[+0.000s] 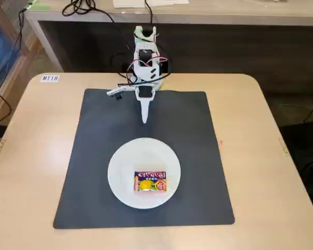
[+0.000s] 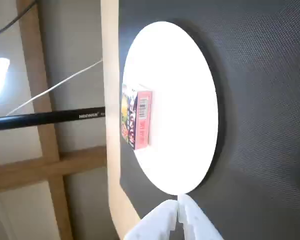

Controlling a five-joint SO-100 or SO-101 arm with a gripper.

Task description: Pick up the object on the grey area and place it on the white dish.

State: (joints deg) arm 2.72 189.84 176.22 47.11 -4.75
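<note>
The red and purple snack packet [image 1: 150,182] with a yellow picture lies flat on the white dish [image 1: 122,166], toward its near edge. The dish sits on the dark grey mat [image 1: 94,156]. My white gripper [image 1: 144,119] is shut and empty, pulled back over the far part of the mat, well apart from the dish. In the wrist view the shut fingertips [image 2: 179,202] point at the dish [image 2: 185,110], with the packet [image 2: 136,119] on its left side and the mat [image 2: 265,100] around it.
The beige tabletop [image 1: 271,135] surrounds the mat. The arm's base and cables [image 1: 146,52] stand at the table's far edge. A label [image 1: 50,78] lies at the far left corner. A black bar [image 2: 45,119] and wooden frame show beyond the table edge in the wrist view.
</note>
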